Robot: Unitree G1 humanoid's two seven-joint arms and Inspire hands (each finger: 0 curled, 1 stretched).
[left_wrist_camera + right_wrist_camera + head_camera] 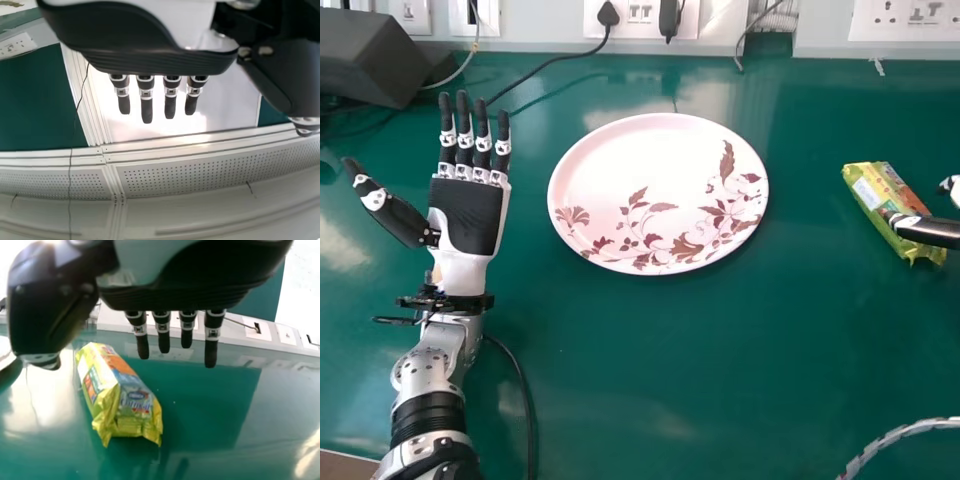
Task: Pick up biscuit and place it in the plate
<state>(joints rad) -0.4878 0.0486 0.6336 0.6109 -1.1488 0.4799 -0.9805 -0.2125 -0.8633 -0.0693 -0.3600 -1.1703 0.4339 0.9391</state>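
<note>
The left forearm is nearest the head camera, its left hand palm up, fingers straight and empty. The biscuit packet lies on the table, well to the right of the plate. The right hand is at it, thumb reaching over the wrapper, fingers extended and gripping nothing; whether they touch cannot be told. The packet should be light, its crinkly wrapper slippery and the biscuits brittle, so a gentle hold across the middle, off the crimped ends, would suit best.
</note>
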